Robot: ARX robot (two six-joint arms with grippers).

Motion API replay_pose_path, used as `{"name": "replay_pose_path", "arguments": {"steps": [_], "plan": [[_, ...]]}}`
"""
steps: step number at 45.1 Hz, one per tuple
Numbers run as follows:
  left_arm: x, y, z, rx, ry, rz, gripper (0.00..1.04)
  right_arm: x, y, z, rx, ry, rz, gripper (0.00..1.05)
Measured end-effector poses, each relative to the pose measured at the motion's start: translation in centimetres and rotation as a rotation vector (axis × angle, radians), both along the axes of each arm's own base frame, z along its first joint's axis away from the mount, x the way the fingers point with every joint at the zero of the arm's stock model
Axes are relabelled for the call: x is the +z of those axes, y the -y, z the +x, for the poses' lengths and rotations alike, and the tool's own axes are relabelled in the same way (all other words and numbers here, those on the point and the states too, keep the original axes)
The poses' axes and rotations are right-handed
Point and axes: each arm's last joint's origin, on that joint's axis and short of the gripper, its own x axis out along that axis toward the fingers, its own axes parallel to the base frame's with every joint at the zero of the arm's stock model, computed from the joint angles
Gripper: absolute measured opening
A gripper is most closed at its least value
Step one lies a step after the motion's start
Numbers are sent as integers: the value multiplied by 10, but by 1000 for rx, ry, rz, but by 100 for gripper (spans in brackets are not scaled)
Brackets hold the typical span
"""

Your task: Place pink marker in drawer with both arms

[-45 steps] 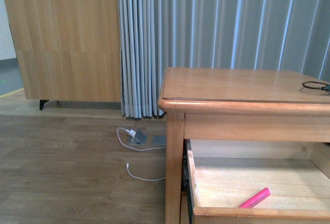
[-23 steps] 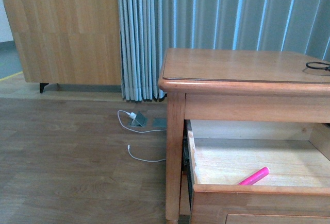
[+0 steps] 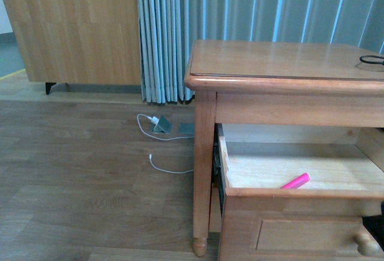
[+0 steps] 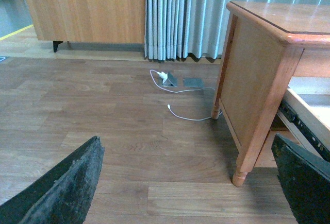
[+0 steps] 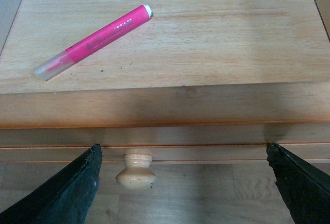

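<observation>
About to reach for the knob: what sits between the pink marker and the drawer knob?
In the right wrist view, only bare drawer floor and the drawer's front wall separate the pink marker from the knob.

The pink marker (image 5: pixel 93 41), with translucent cap, lies flat and diagonal on the pale floor of the drawer (image 5: pixel 165 105). The drawer stands open, its round knob (image 5: pixel 135 170) facing outward.

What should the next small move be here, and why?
Probably bring the right gripper to the knob and push the drawer shut. The pink marker already lies loose on the drawer floor, the drawer is pulled out, and the jaws stand open and empty just in front of its panel.
</observation>
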Motion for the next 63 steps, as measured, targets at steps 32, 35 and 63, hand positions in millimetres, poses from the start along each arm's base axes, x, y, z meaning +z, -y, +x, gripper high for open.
{"name": "replay_pose_path", "arguments": {"steps": [32, 35, 63], "plan": [[0, 0, 0, 0, 0, 0, 99, -12, -15, 106, -75, 178, -16, 96], [0, 0, 0, 0, 0, 0, 99, -13, -16, 116, -84, 193, -16, 96], [0, 0, 0, 0, 0, 0, 99, -20, -8, 149, -119, 278, -44, 96]]}}
